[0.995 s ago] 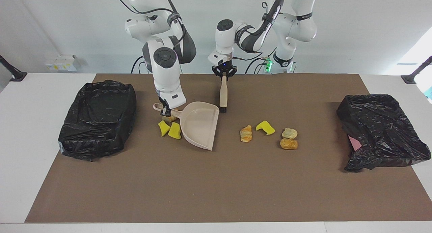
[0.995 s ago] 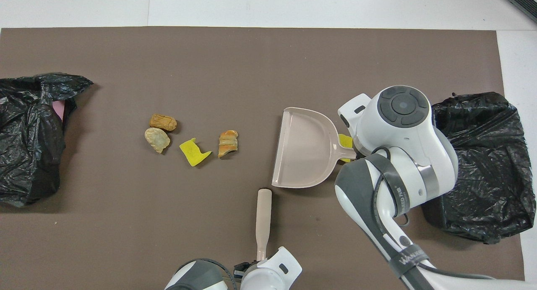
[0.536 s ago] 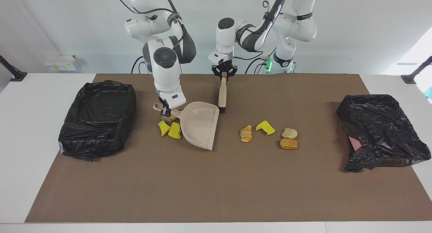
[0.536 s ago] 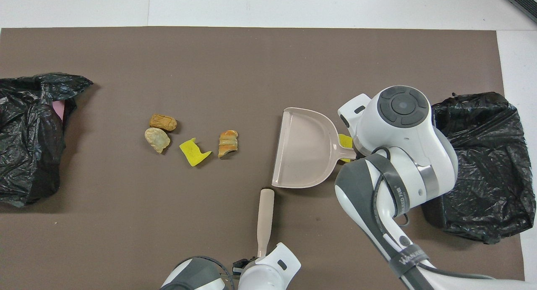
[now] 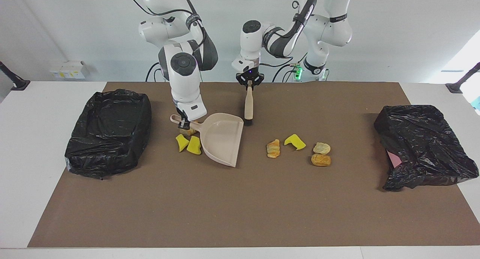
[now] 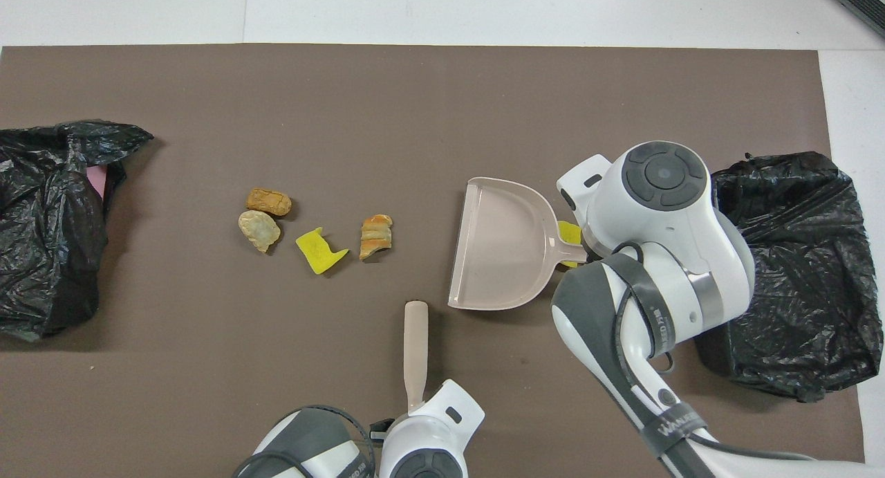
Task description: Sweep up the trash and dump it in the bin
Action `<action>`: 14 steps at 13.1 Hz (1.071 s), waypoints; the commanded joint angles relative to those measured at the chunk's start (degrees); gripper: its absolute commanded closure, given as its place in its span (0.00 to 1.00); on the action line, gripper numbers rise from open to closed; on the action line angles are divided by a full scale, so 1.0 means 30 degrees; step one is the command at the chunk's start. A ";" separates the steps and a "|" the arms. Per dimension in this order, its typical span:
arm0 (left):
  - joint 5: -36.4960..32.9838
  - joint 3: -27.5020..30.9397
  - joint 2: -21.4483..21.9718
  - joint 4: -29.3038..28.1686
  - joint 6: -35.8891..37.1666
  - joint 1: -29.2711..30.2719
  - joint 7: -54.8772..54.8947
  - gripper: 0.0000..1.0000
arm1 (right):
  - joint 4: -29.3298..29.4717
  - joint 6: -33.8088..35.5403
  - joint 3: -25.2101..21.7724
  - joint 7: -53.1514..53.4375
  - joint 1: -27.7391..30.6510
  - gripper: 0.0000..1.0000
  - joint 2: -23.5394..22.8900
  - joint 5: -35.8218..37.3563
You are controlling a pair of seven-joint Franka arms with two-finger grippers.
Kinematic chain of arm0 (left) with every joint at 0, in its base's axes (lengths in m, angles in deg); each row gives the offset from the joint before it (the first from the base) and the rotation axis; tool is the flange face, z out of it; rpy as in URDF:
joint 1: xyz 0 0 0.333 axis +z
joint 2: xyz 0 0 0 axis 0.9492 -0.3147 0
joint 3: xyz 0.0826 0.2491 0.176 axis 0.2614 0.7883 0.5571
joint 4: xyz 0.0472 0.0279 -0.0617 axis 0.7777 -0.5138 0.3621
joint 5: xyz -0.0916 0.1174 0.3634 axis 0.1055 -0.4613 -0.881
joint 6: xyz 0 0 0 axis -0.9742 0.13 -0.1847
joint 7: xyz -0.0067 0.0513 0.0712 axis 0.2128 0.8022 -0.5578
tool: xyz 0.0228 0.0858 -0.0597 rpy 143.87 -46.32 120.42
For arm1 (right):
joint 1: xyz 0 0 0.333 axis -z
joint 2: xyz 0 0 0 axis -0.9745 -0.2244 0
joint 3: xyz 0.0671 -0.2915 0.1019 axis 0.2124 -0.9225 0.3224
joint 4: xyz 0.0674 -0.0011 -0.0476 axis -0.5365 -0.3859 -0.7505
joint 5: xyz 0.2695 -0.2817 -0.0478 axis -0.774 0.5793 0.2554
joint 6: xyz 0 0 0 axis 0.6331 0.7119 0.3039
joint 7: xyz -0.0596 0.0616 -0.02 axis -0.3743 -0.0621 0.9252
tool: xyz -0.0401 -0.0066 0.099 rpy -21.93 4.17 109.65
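Facing view: left end effector [image 5: 249,83] clamped on top of the beige brush [image 5: 248,107], held upright beside the dustpan [image 5: 221,137]. Right end effector [image 5: 183,122] gripped the dustpan's handle. Trash: three pieces [image 5: 188,142] huddled against the dustpan toward the right arm's end, four [image 5: 298,148] apart toward the left arm's end.

Overhead view: brush [image 6: 415,353] nearer the robots than the dustpan [image 6: 501,246]; four pieces [image 6: 314,230] clear of it. Right end effector hidden under its arm.
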 commanded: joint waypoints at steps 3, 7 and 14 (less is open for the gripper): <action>-0.0190 -0.0089 0.1962 0.0914 0.2619 0.3111 0.1056 1.00 | -0.0378 -0.0534 0.0134 -0.0074 -0.0117 1.00 0.0369 0.0290; -0.1122 -0.0119 0.1699 0.1445 0.3270 0.6920 0.3288 1.00 | -0.0378 -0.1413 0.0251 0.1240 -0.0733 1.00 -0.0362 -0.0061; -0.2621 -0.0148 0.0763 0.1416 0.1546 1.3481 0.9314 1.00 | 0.0732 -0.3523 0.0281 0.5602 -0.3103 1.00 -0.2205 -0.2318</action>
